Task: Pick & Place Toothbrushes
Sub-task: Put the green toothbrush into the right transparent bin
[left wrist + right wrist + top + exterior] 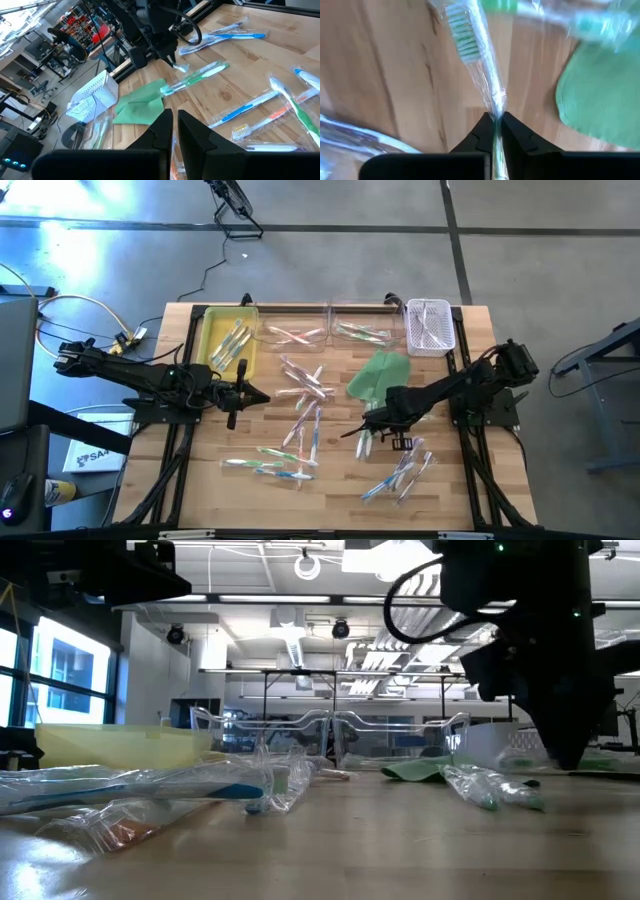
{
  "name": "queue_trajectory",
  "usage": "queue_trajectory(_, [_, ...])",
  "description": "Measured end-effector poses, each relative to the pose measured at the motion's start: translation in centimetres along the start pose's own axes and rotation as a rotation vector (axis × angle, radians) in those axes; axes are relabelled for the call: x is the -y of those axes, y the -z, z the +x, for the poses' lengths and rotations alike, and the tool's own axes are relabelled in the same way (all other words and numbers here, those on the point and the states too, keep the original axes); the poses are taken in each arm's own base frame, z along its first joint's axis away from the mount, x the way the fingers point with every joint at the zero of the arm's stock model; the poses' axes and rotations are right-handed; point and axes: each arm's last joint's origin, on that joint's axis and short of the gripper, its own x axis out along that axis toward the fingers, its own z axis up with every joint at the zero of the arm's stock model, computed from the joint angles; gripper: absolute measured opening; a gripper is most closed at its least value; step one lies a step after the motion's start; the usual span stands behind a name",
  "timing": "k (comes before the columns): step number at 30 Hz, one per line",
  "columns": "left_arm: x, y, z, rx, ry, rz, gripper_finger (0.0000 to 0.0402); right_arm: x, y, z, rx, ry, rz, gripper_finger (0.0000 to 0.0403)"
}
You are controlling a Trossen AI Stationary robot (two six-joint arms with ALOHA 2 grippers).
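Observation:
Several wrapped toothbrushes [300, 405] lie scattered on the wooden table [470, 480]. My right gripper [372, 430] points down near the table's middle, beside the green cloth [378, 375]. It is shut on a wrapped toothbrush with green bristles [465, 40]. A second green-handled toothbrush [545, 12] lies just beyond it. The same gripper shows in the left wrist view as a dark claw [171, 59] over a green toothbrush [200, 77]. My left gripper [175, 125] hovers shut at the table's left, holding nothing. My right gripper pinches the wrapped toothbrush between its two fingertips, on the clear wrapper around the shaft just below the head [496, 107]. The fingers come from above, pointing down. The bristled head [462, 35] sticks out beyond the fingertips; whether it is clear of the table I cannot tell.
Along the far edge stand a yellow tray [228, 340] with toothbrushes, two clear trays [295, 330] [362, 330] and a white basket [430, 327]. More toothbrushes lie near the front edge [270, 465] and at the front right [400, 475].

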Motion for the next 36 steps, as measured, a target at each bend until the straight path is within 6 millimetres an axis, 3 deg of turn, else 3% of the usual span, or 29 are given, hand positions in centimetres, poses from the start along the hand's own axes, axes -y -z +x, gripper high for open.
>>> queue_trajectory(8, [0.0, 0.0, 0.0, 0.0, 0.0, 0.002, 0.0021, 0.0, -0.2, -1.5, -0.036, 0.002, -0.021, 0.001])
queue_trajectory(17, [0.0, 0.0, 0.0, 0.0, 0.0, 0.01, 0.0021, 0.2, -2.1, -5.5, 0.054, 0.048, -0.031, 0.001])
queue_trajectory(26, [0.0, 0.0, 0.0, 0.0, 0.0, 0.01, 0.0021, 2.6, -4.5, -9.8, 0.246, 0.23, 0.013, 0.001])
queue_trajectory(36, [0.0, 0.0, 0.0, -0.001, 0.001, 0.004, 0.0021, 5.4, -6.0, -13.0, 0.369, 0.353, 0.041, 0.001])
